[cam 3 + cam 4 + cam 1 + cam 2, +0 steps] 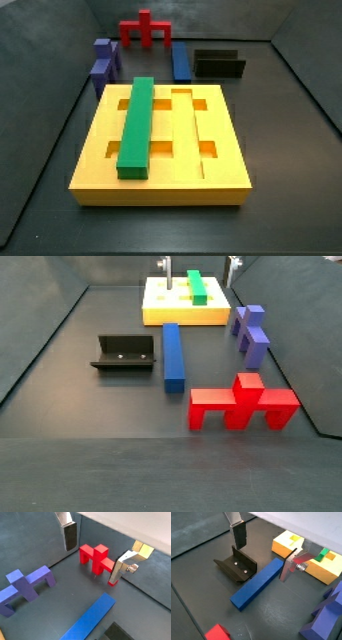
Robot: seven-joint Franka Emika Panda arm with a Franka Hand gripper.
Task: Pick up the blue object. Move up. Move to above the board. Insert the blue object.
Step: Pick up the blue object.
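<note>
The blue object [258, 585] is a long bright-blue bar lying flat on the dark floor between the fixture [236, 567] and the purple-blue block; it shows in both side views [179, 60] [171, 351] and in a wrist view [90, 619]. The yellow-orange board [214, 140] lies flat with a green bar [138, 122] in one groove; it also shows in a side view [167, 308] and a wrist view [308, 562]. My gripper [264, 552] hangs high above the floor, open and empty, also in a wrist view [93, 554]. Only its fingertips [167, 264] show in a side view.
A red stepped piece [97, 559] [243, 404] stands at the end away from the board. A purple-blue stepped block [103, 62] [250, 334] stands beside the blue bar. The fixture [123, 353] stands on the bar's other side. Dark walls ring the floor.
</note>
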